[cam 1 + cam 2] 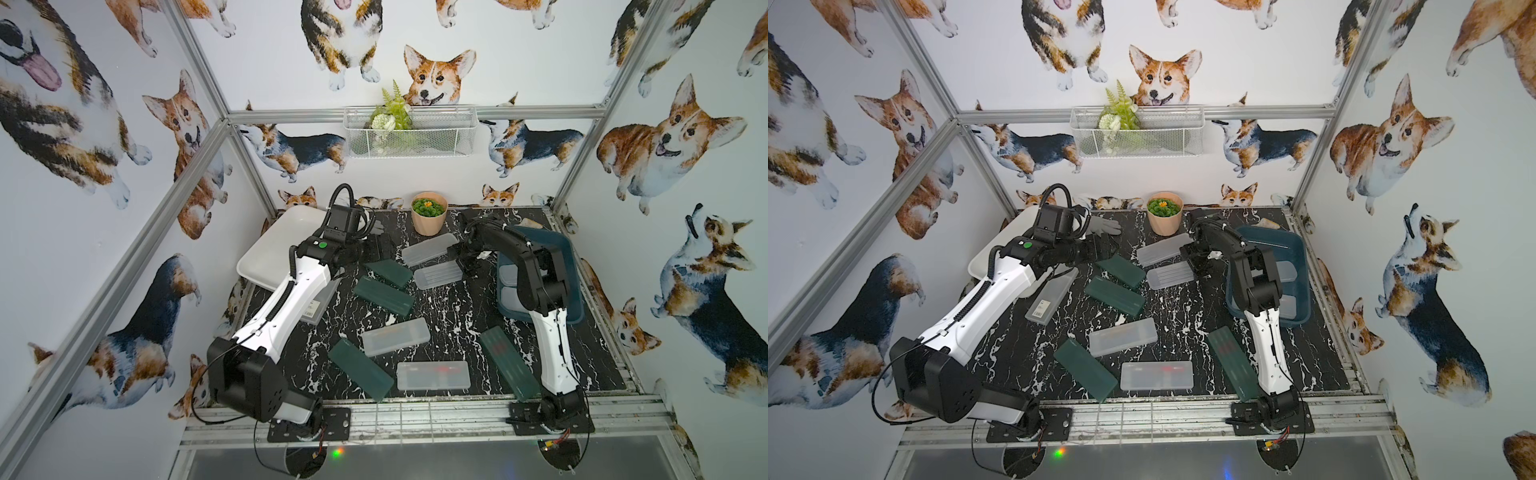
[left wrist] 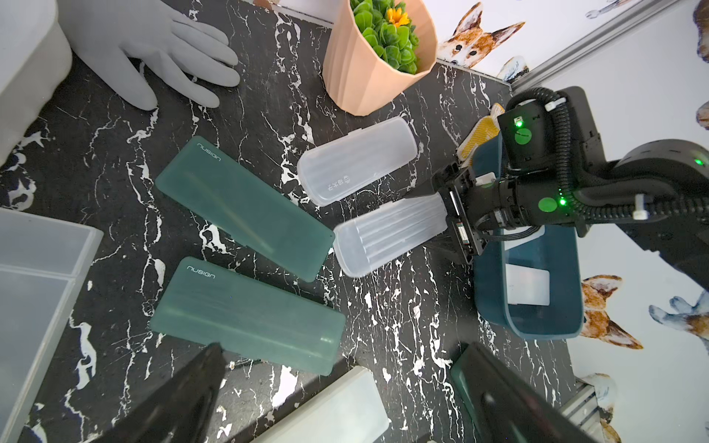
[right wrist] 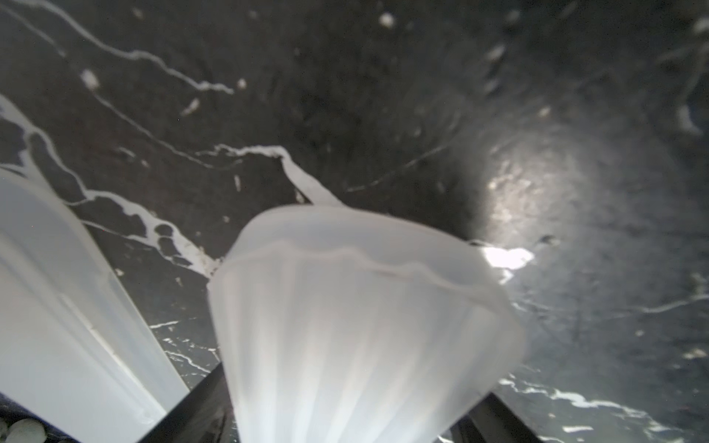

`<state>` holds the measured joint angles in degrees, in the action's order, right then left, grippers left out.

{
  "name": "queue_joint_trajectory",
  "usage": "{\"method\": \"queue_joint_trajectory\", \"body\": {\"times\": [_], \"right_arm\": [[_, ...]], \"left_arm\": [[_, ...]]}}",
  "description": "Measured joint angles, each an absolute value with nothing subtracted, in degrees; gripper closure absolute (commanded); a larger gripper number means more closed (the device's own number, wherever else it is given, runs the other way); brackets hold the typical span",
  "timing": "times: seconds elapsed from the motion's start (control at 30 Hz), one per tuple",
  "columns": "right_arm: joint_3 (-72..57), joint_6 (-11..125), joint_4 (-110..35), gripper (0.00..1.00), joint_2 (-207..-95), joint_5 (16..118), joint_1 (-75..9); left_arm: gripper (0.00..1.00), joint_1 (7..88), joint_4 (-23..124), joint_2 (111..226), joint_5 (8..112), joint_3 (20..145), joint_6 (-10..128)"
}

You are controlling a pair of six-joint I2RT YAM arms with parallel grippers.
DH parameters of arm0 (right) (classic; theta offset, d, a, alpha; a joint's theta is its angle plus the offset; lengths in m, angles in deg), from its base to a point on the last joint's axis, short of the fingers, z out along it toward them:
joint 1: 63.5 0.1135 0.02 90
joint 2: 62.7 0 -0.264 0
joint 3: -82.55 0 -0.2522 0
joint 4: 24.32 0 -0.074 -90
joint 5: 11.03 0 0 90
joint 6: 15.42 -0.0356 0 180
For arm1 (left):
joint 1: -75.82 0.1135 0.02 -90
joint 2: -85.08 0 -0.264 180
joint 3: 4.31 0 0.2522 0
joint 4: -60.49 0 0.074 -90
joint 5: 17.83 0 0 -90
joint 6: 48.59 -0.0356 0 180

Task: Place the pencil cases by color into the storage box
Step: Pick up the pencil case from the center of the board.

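**Right arm.** Your right end effector (image 2: 429,214) sits at one short end of a clear case (image 2: 387,234). Its fingers (image 3: 195,410) lie against both long edges, so it looks clamped on the case in the right wrist view. The clear case lies on the tabletop (image 1: 449,316) near the teal tub (image 1: 573,266) and alongside a second clear case (image 2: 356,161). You cannot tell whether the gripped end is off the surface.

**Teal tub.** It holds two stored clear cases (image 1: 1287,270).

**Left arm.** Your left end effector (image 2: 343,353) has its fingers spread wide and holds nothing. It hangs above a far green case (image 2: 245,207) and a near green case (image 2: 249,318). These lie side by side, close to the white tub (image 1: 270,249).

**Rest of tabletop.** Toward the arm bases you have a left green case (image 1: 360,370), a right green case (image 1: 509,361) and two loose clear cases (image 1: 395,336).
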<state>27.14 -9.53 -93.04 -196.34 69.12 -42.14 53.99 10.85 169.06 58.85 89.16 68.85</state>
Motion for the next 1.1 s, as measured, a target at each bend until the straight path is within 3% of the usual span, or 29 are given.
{"method": "queue_joint_trajectory", "body": {"times": [0.23, 1.1], "right_arm": [[27.21, -9.31, -93.24, 0.3, -195.97, 69.25, -42.09], [38.92, -2.25, -97.76, 0.34, -185.32, 72.84, -38.53]], "left_arm": [[0.01, 53.99, 10.88, 168.76, 58.85, 89.16, 69.04], [0.01, 53.99, 11.16, 170.92, 58.33, 95.89, 68.56]]}}
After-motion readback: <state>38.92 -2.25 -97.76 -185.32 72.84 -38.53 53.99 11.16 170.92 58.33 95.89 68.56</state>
